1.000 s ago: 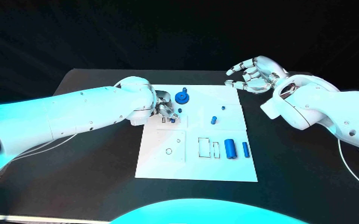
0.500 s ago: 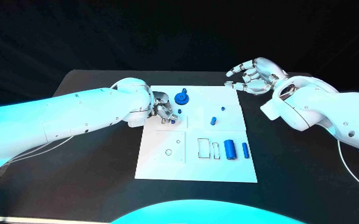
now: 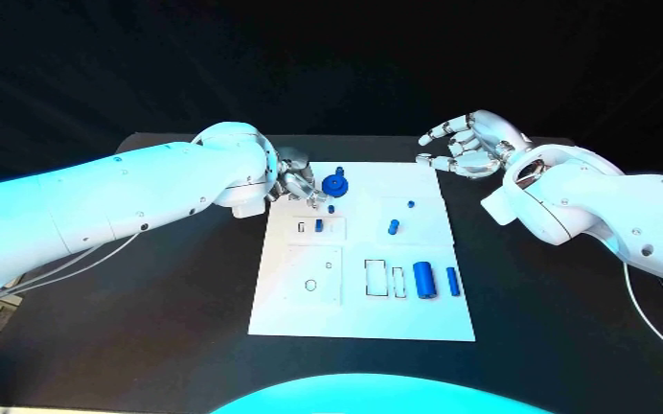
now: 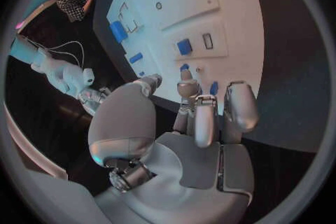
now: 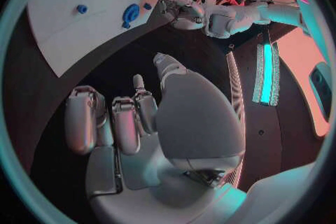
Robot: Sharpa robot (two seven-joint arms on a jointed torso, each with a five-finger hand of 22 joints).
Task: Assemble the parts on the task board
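The white task board (image 3: 359,313) lies in the middle of the black table. A small blue block (image 3: 318,225) stands in a slot near its far left, seen too in the left wrist view (image 4: 184,46). My left hand (image 3: 299,185) hovers just beyond it at the board's far left corner, fingers apart and holding nothing (image 4: 199,117). A blue round part (image 3: 336,182) stands beside its fingertips. Two small blue pegs (image 3: 396,223) stand mid-board. A thick blue cylinder (image 3: 425,278) and a thin one (image 3: 452,278) lie near the right. My right hand (image 3: 465,147) floats off the far right corner, fingers loosely curled, holding nothing.
Outlined slots (image 3: 376,274) and two small holes (image 3: 312,283) mark the board's near half. Bare black table (image 3: 166,318) lies on both sides of the board. Cables trail off the table's left edge (image 3: 56,275).
My left hand has drawn back from the small blue block toward the far corner; the block now stands free in its slot. The right hand has hardly moved.
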